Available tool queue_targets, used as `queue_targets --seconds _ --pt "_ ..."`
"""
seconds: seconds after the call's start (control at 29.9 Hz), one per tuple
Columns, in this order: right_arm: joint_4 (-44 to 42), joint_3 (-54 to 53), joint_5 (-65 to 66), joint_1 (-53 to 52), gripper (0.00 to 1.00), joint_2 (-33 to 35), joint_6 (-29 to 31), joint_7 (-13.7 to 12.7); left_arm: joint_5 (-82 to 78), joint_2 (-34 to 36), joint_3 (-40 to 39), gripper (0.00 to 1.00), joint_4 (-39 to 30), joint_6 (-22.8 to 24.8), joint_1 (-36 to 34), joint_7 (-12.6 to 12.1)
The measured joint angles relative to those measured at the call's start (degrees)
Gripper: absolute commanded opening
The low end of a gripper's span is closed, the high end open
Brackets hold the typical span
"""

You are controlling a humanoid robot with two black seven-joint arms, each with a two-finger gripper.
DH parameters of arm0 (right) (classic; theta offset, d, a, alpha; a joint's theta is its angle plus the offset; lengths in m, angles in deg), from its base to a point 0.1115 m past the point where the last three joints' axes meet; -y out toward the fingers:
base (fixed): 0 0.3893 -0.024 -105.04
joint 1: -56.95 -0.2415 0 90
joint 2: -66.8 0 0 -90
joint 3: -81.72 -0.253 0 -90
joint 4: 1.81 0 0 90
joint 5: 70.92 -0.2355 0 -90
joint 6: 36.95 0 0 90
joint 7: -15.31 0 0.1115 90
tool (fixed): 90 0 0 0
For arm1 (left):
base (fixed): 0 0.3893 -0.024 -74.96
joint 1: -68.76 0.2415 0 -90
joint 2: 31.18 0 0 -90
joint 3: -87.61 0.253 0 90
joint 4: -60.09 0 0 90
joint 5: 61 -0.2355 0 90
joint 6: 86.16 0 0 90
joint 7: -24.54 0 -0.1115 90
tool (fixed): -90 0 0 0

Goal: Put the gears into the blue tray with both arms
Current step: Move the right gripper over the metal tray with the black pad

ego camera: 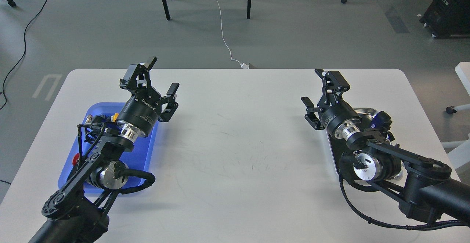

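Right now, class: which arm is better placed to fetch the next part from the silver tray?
Right. Its open pincer sits at the silver tray, while the left pincer, also open and empty, hangs over the blue tray across the table. No gear is visible.

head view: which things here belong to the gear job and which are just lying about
Belongs to the job:
- shallow bright-blue plastic tray
- shiny silver metal tray, mostly hidden by the right arm
- left gripper, open
- right gripper, open
- no gears can be made out

Lying about:
- red push-button in the blue tray
- white table
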Motion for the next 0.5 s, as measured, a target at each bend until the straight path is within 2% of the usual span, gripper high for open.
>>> queue_targets --seconds 0.5 --pt "0.20 0.82 1.18 -0.81 0.99 0.88 0.44 -0.02 0.38 2.95 0.32 0.98 -1.66 1.36 0.03 -0.14"
